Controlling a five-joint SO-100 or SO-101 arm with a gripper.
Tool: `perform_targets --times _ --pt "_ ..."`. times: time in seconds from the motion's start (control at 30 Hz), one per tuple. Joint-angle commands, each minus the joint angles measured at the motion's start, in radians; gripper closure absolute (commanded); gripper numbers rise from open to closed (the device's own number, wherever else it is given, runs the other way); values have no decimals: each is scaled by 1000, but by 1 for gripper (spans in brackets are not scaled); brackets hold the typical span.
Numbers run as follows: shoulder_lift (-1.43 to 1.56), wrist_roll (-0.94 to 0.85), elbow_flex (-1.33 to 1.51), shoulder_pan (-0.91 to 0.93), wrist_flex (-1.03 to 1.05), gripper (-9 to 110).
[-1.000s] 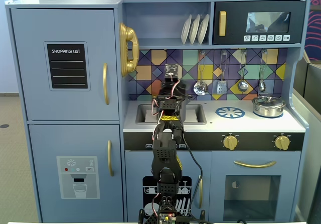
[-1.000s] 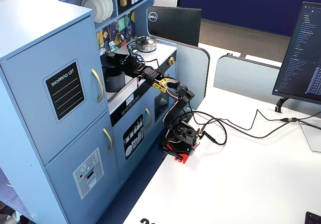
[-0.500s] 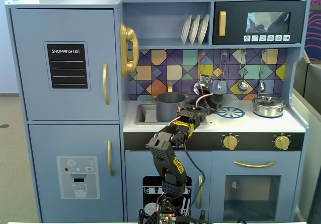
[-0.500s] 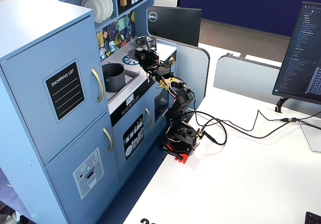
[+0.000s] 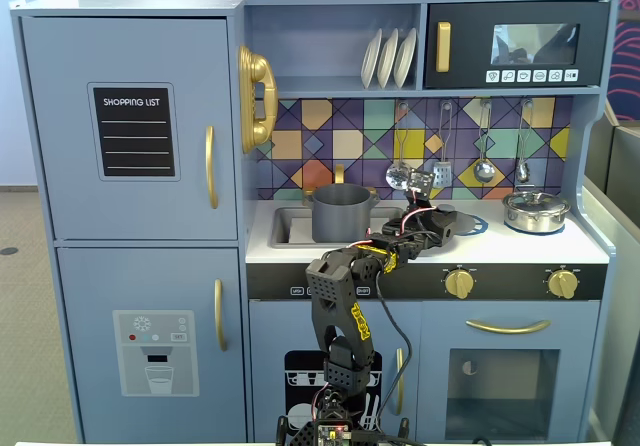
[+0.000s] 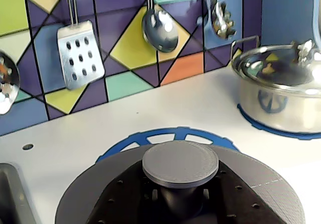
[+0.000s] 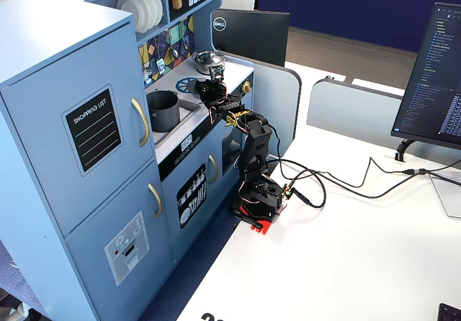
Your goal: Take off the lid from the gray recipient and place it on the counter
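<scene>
The dark gray lid (image 6: pixel 88 194) fills the bottom of the wrist view, its round knob (image 6: pixel 180 162) facing up. My gripper (image 6: pixel 180 201) is shut on the knob's stem, a dark finger on each side. The lid lies over the blue burner print (image 6: pixel 165 133) on the white counter (image 6: pixel 150 108); I cannot tell whether it touches. The gray pot (image 5: pixel 340 212) stands open in the sink, left of my gripper (image 5: pixel 443 222) in a fixed view. It also shows without a lid in a fixed view (image 7: pixel 163 110), with my gripper (image 7: pixel 212 91) beyond it.
A shiny steel pot with its lid (image 6: pixel 283 91) stands on the right burner, close to the gray lid's right. Utensils (image 6: pixel 80 48) hang on the tiled wall behind. The sink edge (image 6: pixel 12 194) is at lower left. A desk with cables and monitor (image 7: pixel 432 76) lies outside the kitchen.
</scene>
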Motion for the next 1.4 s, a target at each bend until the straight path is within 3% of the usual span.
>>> perform_targets --times 0.0,0.37,0.5,0.63,0.97,1.13,1.3,1.37 --pt "-8 -5 -2 -2 -46 102" --pt "-57 -34 44 2 -80 100" --pt "-37 -18 54 43 -64 71" --pt "-21 -37 58 74 -44 57" --pt "86 -3 -40 31 -32 64" --pt "413 12 -52 -23 446 72" --pt "696 71 -14 -132 943 98" --pt "782 63 46 -195 1065 102"
